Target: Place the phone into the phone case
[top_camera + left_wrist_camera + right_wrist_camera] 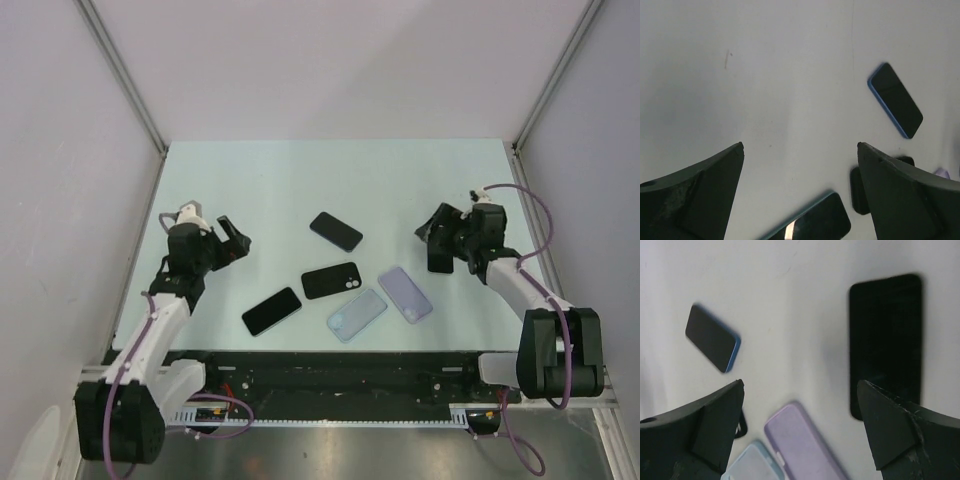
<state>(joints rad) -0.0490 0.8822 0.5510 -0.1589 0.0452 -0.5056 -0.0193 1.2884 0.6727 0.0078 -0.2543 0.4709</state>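
Observation:
Three dark phones lie on the pale table: one with a blue rim at the middle, a second blue-rimmed one nearer the front, and a black one on the right. A purple phone case and a light blue phone case lie side by side. My left gripper hovers open left of the phones. Just above the black phone, my right gripper stands open and holds nothing.
A flat black piece with a camera cut-out lies between the phones and the cases; whether it is a case or a phone I cannot tell. Grey walls with metal rails enclose the table on three sides.

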